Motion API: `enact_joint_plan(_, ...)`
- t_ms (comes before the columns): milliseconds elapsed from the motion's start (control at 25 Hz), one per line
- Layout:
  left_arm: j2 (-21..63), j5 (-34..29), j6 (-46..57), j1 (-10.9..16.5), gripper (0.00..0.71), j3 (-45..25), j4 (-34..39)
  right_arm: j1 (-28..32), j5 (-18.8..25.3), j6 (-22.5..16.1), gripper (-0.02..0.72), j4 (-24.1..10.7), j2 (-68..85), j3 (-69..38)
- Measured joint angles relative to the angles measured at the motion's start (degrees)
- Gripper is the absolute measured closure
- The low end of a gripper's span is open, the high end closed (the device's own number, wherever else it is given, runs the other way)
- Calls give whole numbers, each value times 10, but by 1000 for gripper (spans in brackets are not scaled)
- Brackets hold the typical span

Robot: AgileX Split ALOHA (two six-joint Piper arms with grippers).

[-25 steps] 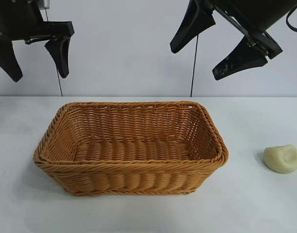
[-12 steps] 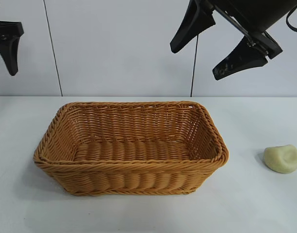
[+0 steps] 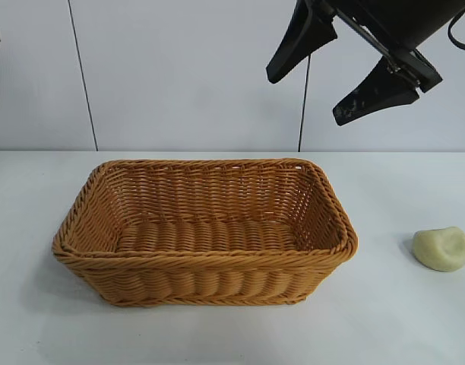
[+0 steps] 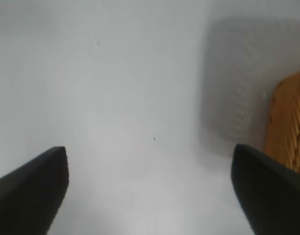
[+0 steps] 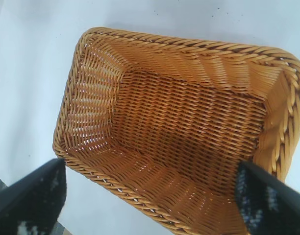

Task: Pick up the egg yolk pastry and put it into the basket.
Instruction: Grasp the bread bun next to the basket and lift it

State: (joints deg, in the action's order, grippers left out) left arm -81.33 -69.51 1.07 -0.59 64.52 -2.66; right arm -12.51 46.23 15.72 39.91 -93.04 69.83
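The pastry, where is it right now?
In the exterior view the pastry lies on the table at the far right, apart from the basket, with no gripper near it.

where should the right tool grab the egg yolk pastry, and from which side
Probably from straight above, closing across the rounded flanks of the egg yolk pastry. It lies low and dome-like on the bare table, right of the basket, with open space all around. Its dented top looks soft, so squeeze gently. The right tool hangs open well above the basket.
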Motion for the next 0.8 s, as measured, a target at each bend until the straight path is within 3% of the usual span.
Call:
enact_joint_plan(520,374,23,-1,0,15,-303,0,0,0,0,62,0,0,0)
enact_joint_plan(800,580,89,-2,0,15,-352,-6,0,0,0,62,0,0,0)
